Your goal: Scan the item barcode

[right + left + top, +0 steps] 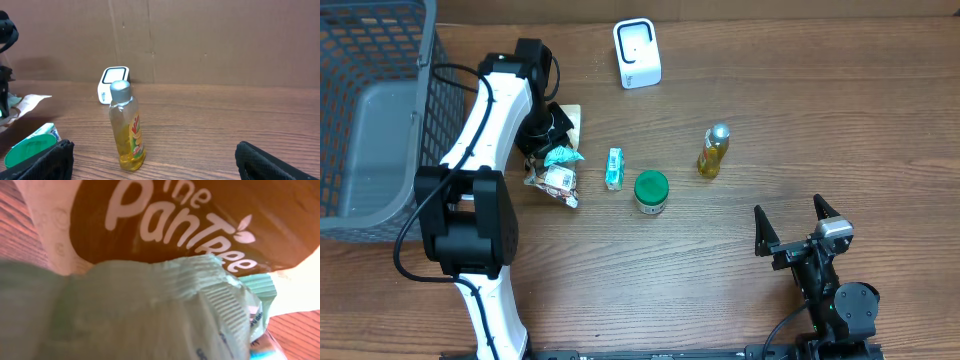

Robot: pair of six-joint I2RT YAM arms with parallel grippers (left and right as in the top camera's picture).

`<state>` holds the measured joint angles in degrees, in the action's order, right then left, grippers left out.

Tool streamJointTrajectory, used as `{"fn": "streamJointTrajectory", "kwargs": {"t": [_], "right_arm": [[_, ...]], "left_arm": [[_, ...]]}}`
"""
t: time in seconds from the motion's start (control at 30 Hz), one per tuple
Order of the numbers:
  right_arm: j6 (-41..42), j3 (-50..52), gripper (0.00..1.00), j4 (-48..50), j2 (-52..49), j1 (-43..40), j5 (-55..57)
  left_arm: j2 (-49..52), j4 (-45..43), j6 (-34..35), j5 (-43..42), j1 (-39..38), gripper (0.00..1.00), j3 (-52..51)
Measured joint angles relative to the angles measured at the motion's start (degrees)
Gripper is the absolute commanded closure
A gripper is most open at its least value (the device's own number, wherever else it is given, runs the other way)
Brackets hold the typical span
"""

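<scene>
Packet is held above table left of centre, beside brown pouch. Left fingers look clamped on its teal end (wrapper fills wrist view); right fingers spread, idle. Next, let go of packet so it lies on table. Long axis runs left-to-right.

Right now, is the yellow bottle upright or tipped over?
Upright. The right wrist view shows the yellow bottle standing on its base on the table, with its silver cap on top.
</scene>
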<state>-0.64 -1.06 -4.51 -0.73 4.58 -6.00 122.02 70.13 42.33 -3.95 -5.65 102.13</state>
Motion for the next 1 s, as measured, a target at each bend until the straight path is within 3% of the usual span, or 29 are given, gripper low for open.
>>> {"fn": "streamJointTrajectory", "kwargs": {"t": [0.1, 0.17, 0.2, 0.37, 0.57, 0.73, 0.77, 0.8, 0.87, 0.9, 0.93, 1.0], "right_arm": [[-0.02, 0.0, 0.0, 0.0, 0.0, 0.0, 0.02], [-0.02, 0.0, 0.0, 0.0, 0.0, 0.0, 0.02], [0.0, 0.0, 0.0, -0.02, 0.0, 0.0, 0.0], [0.0, 0.0, 0.0, 0.0, 0.0, 0.0, 0.0], [-0.02, 0.0, 0.0, -0.02, 0.0, 0.0, 0.0], [-0.02, 0.0, 0.0, 0.0, 0.0, 0.0, 0.0], [-0.02, 0.0, 0.0, -0.02, 0.0, 0.02, 0.0], [-0.02, 0.0, 0.0, 0.0, 0.0, 0.0, 0.02], [-0.02, 0.0, 0.0, -0.02, 0.0, 0.0, 0.02], [0.0, 0.0, 0.0, -0.02, 0.0, 0.0, 0.02], [-0.02, 0.0, 0.0, 0.0, 0.0, 0.0, 0.02], [-0.02, 0.0, 0.0, -0.02, 0.0, 0.0, 0.0]], "left_arm": [[0.0, -1.29, 0.22, 0.22, 0.0, 0.87, -0.96], [0.0, -2.08, 0.22, 0.37, 0.0, 0.65, -0.96], [0.0, -2.47, 0.2, 0.37, 0.0, 0.6, -0.96], [0.0, -2.67, 0.87, 0.63, 0.0, 0.54, -1.01], [0.0, -2.75, 0.48, 0.63, 0.0, 0.32, -1.01], [0.0, -1.6, -6.69, 0.09, 0.07, 0.19, -0.02], [0.0, -0.48, -8.33, -0.26, 0.15, 0.2, 1.07], [0.0, 0.83, -10.29, -0.48, 0.15, 0.27, 2.75], [0.0, 2.62, -12.66, -0.59, 0.17, 0.5, 5.79], [0.0, 3.26, -13.55, -0.52, 0.15, 0.67, 7.08], [-0.04, 4.09, -14.75, -0.44, 0.15, 0.75, 8.09], [-0.07, 6.21, -15.82, 0.09, 0.11, 0.77, 8.63]]}}
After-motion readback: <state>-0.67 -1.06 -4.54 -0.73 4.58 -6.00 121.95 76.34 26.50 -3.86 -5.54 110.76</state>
